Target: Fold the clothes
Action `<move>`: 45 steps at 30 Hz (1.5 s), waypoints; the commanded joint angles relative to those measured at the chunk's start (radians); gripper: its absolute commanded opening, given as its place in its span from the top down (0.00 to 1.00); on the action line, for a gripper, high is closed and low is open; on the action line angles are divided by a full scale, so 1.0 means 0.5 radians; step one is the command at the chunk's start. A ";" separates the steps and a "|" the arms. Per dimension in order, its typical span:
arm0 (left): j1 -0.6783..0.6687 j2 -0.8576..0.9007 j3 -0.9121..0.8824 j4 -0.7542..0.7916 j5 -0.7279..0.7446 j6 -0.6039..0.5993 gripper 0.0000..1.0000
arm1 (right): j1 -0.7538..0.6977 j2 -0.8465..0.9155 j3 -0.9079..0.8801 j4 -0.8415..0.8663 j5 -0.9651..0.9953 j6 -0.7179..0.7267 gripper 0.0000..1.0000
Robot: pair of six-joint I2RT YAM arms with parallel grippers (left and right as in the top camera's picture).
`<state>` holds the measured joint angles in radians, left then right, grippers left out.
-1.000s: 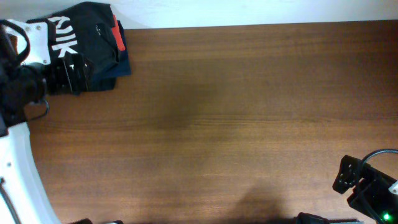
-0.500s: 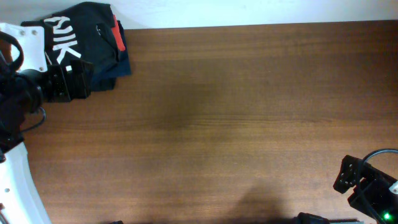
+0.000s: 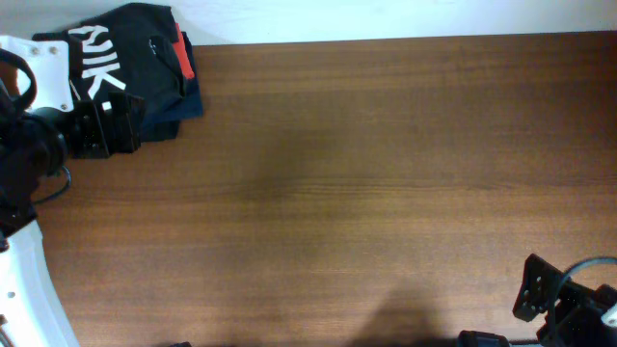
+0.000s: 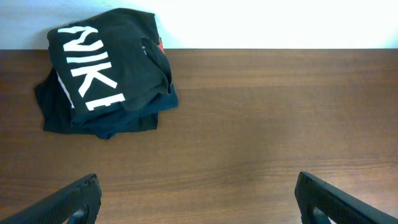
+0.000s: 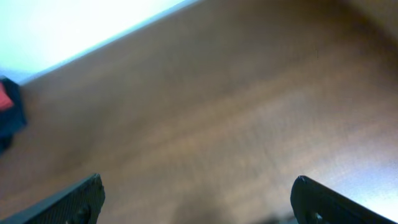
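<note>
Now the black T-shirt (image 4: pixel 106 62) lies folded on navy garments (image 4: pixel 109 123), while the left gripper (image 4: pixel 199 202) and right gripper (image 5: pixel 196 200) stand wide open, empty.

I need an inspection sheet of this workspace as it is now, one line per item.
Surface: brown wooden table, one pile at its far left corner.
Job's things: black T-shirt, white letters up, roughly folded on top of the pile.
Clutter: navy garments under it; red shirt edge shows at the pile's side.
Grippers: left gripper open, empty, short of the pile; right gripper open, empty, at the near right corner.
Cables: black cable loops near the table's left edge.
Surroundings: white surface beyond the far edge.
</note>
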<state>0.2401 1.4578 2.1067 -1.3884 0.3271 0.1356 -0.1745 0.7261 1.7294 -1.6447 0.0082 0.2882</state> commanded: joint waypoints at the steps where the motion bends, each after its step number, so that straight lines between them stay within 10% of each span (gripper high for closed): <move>1: -0.005 0.008 0.003 0.005 0.034 0.040 0.01 | 0.162 -0.204 -0.254 0.233 0.071 0.008 0.01; 11: -0.005 0.008 0.003 0.005 0.035 0.040 0.01 | 0.404 -1.154 -2.065 1.848 0.224 -0.008 0.01; 26: -0.004 0.008 0.003 0.005 0.034 0.040 0.01 | 0.403 -1.445 -3.422 3.672 0.200 -0.039 0.01; 45: -0.004 0.008 0.003 0.005 0.034 0.040 0.01 | 0.403 -1.444 -3.448 3.135 0.105 -0.103 0.01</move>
<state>0.2405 1.4590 2.1063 -1.3884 0.3340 0.1387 0.0204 0.0128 0.0101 -0.0677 0.0700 0.2497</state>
